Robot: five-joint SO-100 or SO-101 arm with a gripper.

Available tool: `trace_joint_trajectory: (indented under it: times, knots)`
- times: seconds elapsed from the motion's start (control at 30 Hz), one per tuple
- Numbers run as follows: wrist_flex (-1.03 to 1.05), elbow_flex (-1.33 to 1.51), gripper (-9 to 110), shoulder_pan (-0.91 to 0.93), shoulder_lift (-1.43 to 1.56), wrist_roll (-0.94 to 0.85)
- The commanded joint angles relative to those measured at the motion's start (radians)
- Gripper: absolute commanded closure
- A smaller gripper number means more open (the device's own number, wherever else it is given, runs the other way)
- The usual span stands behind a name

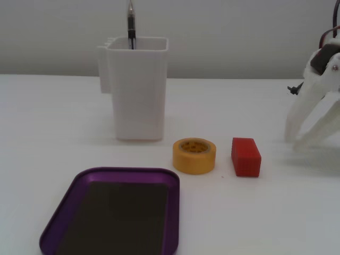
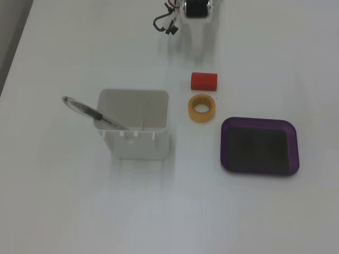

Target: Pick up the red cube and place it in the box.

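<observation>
On the white surface the red cube lies just beside the yellow tape roll, apart from the purple box. The gripper stands near the cube, jaws spread wide and empty. A finger closing on the roll's side could nudge the roll or skew the cube.

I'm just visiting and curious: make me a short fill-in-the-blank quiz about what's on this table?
1. The small red rectangular block lies beside the ____ tape roll.
2. The shallow purple tray holds ____.
3. A ____ stands in the tall white plastic container.
4. The white two-finger gripper has its fingers spread ____, holding nothing.

Missing words: yellow; nothing; pen; open
</observation>
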Motion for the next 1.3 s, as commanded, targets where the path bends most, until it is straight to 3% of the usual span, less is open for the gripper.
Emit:
trace_joint_trajectory:
  times: [0.0,0.23,0.4,0.73,0.93,1.27]
  knots:
    - [-0.074,-0.011,102,0.006,0.025,-0.005]
    - [-0.087,-0.123,97,0.008,0.006,-0.169]
    - [-0.052,-0.232,93,0.011,-0.087,-0.189]
    - [-0.048,-0.686,83,-0.006,-0.847,-0.147]
    - [0.077,-0.963,77,-0.009,-1.272,-0.051]
    - [0.098,-1.154,77,-0.097,-1.511,-0.034]
